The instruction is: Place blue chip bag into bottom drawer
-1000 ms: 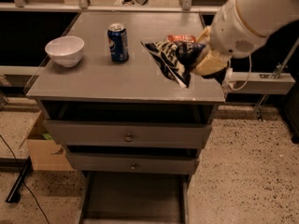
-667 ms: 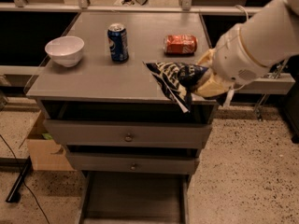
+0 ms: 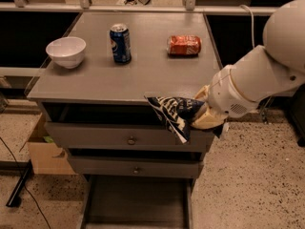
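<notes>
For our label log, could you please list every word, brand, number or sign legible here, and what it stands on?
No text reads clearly.
blue chip bag, gripped by the tool off the front right edge of the cabinet top: white lettering, too crumpled and blurred to read.
blue soda can: markings, no legible words.
red can, lying on its side: pale marks, too blurred.

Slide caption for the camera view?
The pincer, at the front edge of the cabinet, holds the blue chip bag in front of the upper drawer.
</notes>
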`<state>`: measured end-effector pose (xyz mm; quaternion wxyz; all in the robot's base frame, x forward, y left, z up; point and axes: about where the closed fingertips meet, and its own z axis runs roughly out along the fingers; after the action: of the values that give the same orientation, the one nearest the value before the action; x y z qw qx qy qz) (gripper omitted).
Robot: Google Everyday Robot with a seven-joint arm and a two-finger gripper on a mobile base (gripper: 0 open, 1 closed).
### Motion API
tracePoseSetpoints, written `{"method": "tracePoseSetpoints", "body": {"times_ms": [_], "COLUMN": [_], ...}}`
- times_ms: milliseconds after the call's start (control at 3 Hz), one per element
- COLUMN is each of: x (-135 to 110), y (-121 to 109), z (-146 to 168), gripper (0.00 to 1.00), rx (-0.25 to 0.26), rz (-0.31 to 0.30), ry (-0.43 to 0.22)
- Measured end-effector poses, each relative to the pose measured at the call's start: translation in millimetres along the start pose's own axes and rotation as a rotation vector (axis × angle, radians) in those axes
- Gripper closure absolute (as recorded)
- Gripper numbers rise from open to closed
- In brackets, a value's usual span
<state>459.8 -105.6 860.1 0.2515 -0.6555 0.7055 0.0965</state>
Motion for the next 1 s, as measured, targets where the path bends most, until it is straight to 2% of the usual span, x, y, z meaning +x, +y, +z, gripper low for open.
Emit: {"method": "tracePoseSetpoints", "body": {"times_ms": [333, 667, 1000], "x": [2, 2, 6], "y": [0, 11, 32], "z": [4, 14, 41], "gripper": [1.00, 1.00, 1.00], "rx": [-0.010, -0.011, -0.028], "rz": [0.004, 0.024, 0.073], "ry": [-0.001, -0.031, -0.079]}}
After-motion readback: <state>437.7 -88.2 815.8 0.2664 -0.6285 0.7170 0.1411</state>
